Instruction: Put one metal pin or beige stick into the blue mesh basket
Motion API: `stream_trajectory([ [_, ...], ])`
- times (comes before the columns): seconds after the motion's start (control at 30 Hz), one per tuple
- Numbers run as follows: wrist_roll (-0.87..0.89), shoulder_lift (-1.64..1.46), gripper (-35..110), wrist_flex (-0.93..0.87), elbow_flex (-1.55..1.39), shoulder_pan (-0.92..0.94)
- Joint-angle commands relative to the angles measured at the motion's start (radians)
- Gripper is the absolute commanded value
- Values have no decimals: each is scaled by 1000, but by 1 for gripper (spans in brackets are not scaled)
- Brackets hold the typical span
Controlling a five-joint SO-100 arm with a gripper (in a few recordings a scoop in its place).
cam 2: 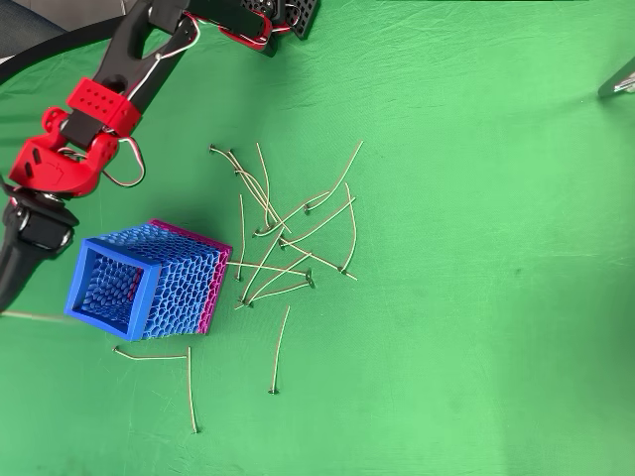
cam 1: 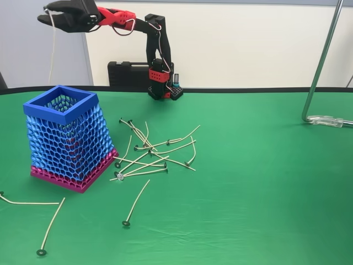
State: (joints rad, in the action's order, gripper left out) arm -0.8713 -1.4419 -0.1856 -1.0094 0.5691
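Nearest the lens in the fixed view: a loose thin beige stick with a small dark disc foot (cam 1: 51, 229) on the green cloth table (cam 1: 265, 182), a second one (cam 1: 30, 202) lying just beside it. Further back, a tangled heap of like sticks (cam 1: 154, 152), right of the tall square blue honeycomb-mesh basket with magenta base band (cam 1: 69, 138).

Black-and-red two-finger gripper (cam 1: 52, 16) raised high, upper left, partly open, with one thin beige stick (cam 1: 53, 49) that hangs down from the jaws. Stick's lower end sits above and left of the basket's rim, not yet over the opening.

Risks, as judged:
- Let go here, the stick likely lands outside, left of the basket.
- Stick is light and curved; it could swing as the arm moves and catch the rim or the mesh.
- The stick hangs by the very top end, so the free end is poorly controlled.
- Basket appears to lean; a knock from the arm might tip it.

Views compared: the fixed view shows the height of the hanging stick and its gap above the rim. The overhead view shows the basket's open mouth (cam 2: 111, 288) and the arm (cam 2: 60, 174) standing beside it, with the stick as a faint line at the left edge (cam 2: 35, 316).
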Motion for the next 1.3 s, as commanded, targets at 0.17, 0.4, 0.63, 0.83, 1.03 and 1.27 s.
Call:
stream_trajectory([
  [0.17, -6, -92, 30, 60, -81, -21],
  [0.4, 3, -150, 30, 80, -183, -48],
  [0.63, 84, -408, 25, 6, -477, -141],
  [0.83, 212, -678, 21, -219, -698, -256],
  [1.03, 373, -893, 9, -540, -785, -382],
  [1.27, 494, -1120, 1, -834, -838, -528],
])
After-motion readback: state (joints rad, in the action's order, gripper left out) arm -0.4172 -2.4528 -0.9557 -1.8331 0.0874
